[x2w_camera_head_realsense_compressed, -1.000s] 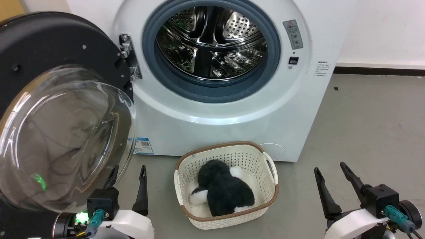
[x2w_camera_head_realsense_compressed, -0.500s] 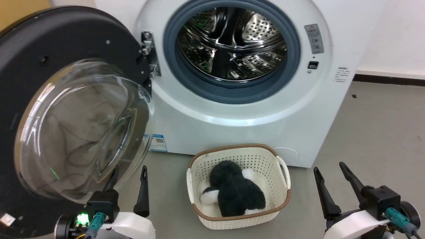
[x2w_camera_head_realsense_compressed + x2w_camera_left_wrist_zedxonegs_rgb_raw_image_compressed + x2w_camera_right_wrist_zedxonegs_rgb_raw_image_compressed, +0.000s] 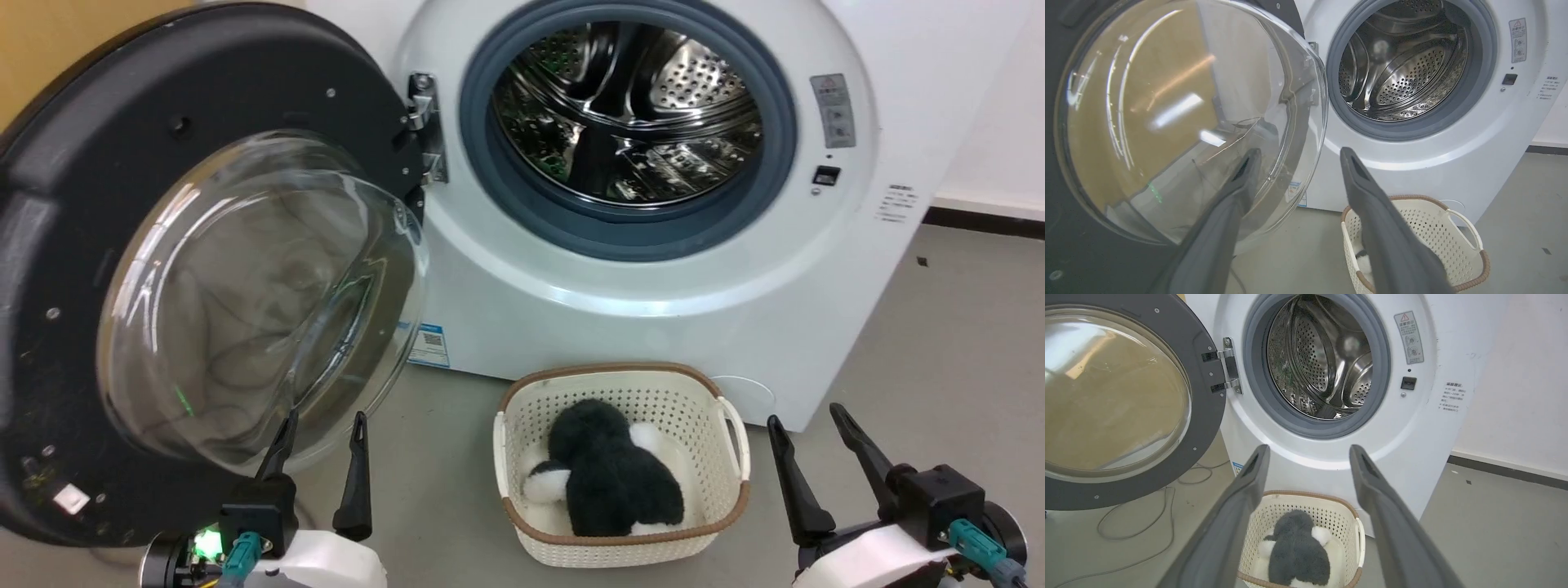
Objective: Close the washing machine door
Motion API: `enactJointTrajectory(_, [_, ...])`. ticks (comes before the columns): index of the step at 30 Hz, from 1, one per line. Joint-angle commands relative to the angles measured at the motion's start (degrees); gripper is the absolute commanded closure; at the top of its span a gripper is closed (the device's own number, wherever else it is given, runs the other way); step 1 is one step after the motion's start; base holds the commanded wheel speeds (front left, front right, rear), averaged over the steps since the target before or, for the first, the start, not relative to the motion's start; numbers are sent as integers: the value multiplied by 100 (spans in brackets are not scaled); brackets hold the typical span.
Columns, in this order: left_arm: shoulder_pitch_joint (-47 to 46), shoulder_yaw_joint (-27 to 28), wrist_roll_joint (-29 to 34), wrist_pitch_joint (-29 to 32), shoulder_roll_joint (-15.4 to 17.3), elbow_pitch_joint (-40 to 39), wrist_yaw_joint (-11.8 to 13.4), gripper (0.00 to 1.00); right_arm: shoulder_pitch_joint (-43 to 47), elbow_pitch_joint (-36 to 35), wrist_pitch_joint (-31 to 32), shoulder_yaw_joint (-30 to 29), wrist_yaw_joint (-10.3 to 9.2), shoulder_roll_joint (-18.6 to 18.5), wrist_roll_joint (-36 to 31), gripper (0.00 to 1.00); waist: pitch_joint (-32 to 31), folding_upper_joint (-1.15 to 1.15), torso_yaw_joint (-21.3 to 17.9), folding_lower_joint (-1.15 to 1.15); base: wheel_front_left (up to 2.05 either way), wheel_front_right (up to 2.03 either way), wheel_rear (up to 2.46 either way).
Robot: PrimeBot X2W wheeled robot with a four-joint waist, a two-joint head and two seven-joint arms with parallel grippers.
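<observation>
Both grippers gape empty; the left gripper sits close by the washing machine door, swung wide open left of the washing machine, the right gripper well apart.

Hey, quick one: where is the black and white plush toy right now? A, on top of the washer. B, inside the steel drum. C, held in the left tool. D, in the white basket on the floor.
D: the plush toy lies inside the white basket, which sits on the floor in front of the washing machine.
</observation>
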Motion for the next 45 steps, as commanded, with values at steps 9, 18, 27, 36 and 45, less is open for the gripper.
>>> enactJointTrajectory(9, [92,-58,-72,-160,1,7,55,0,87,61,-155,50,2,15,96,0,-10,0,362,0,0,0,0])
enactJointTrajectory(18, [136,-91,-113,-268,1,-41,123,0,37,120,-263,149,3,17,149,0,39,0,628,0,0,0,0])
enactJointTrajectory(27, [229,-126,-162,-399,1,-112,212,0,-51,245,-394,292,3,20,215,0,65,0,918,0,0,0,0])
enactJointTrajectory(36, [305,-167,-254,-507,1,-220,359,0,-172,373,-502,435,3,22,250,0,106,0,1157,0,0,0,0])
enactJointTrajectory(45, [399,-156,-312,-626,1,-292,448,0,-262,492,-621,572,4,24,317,0,140,0,1414,0,0,0,0])
